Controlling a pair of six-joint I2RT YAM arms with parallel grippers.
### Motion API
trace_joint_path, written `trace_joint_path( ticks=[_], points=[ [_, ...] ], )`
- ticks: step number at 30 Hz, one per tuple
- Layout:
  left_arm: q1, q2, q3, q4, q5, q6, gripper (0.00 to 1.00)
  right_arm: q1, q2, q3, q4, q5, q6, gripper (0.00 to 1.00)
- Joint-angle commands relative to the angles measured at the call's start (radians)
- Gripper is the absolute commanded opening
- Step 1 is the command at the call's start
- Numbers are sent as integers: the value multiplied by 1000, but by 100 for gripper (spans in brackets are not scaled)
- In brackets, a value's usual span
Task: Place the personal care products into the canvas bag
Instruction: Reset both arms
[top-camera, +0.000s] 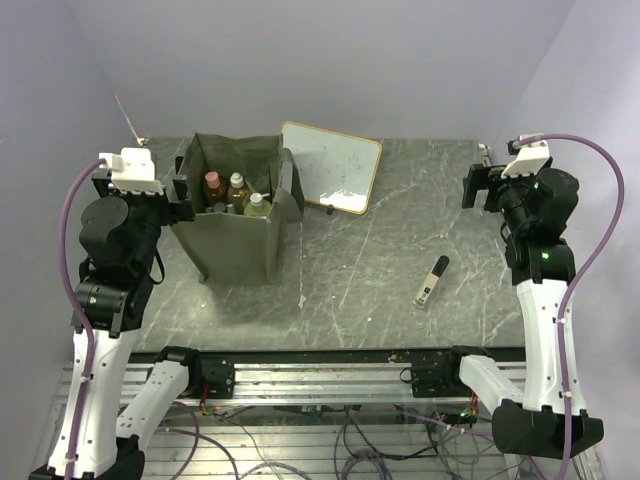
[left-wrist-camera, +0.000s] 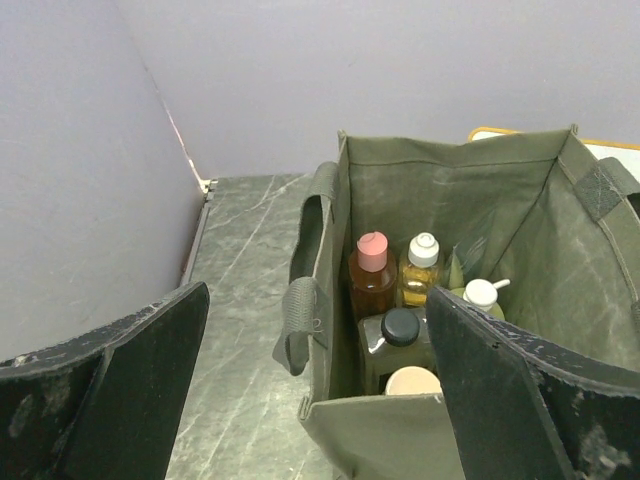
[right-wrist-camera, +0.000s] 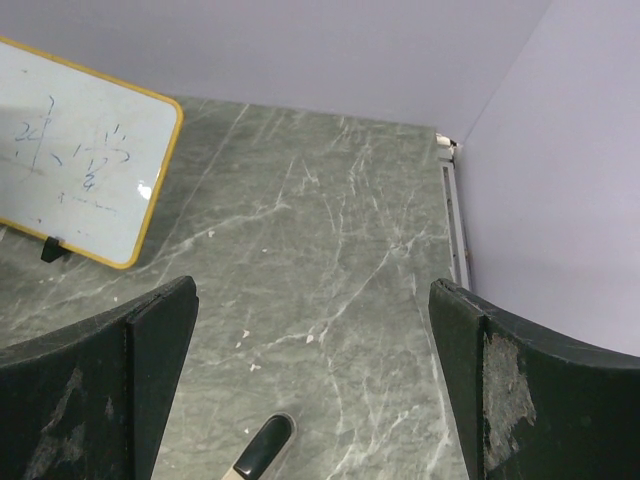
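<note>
The olive-green canvas bag (top-camera: 240, 240) stands upright at the back left, and shows close up in the left wrist view (left-wrist-camera: 450, 190). Inside it stand several bottles: an orange one with a pink cap (left-wrist-camera: 372, 268), a yellow one with a white cap (left-wrist-camera: 422, 266), one with a white pump (left-wrist-camera: 482, 293), a clear one with a black cap (left-wrist-camera: 400, 330) and a beige cap (left-wrist-camera: 412, 381). My left gripper (top-camera: 181, 189) is open and empty at the bag's left rim (left-wrist-camera: 318, 300). My right gripper (top-camera: 478, 187) is open and empty above the far right of the table (right-wrist-camera: 312, 300).
A yellow-framed whiteboard (top-camera: 332, 166) leans behind the bag's right side and shows in the right wrist view (right-wrist-camera: 80, 190). A slim cream item with a black end (top-camera: 432, 280) lies on the marble table right of centre (right-wrist-camera: 262, 455). Walls close in the left, back and right.
</note>
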Motion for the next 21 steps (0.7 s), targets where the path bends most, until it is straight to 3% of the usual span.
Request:
trace_joint_path(
  ticks=[1, 6, 21],
  points=[
    [15, -3, 51, -38, 11, 32, 100, -8, -16, 24, -15, 5, 2, 100],
    [14, -8, 70, -70, -40, 29, 100, -8, -39, 8, -23, 14, -12, 100],
    [35, -50, -4, -55, 10, 21, 100, -10, -46, -9, -22, 22, -34, 100]
  ],
)
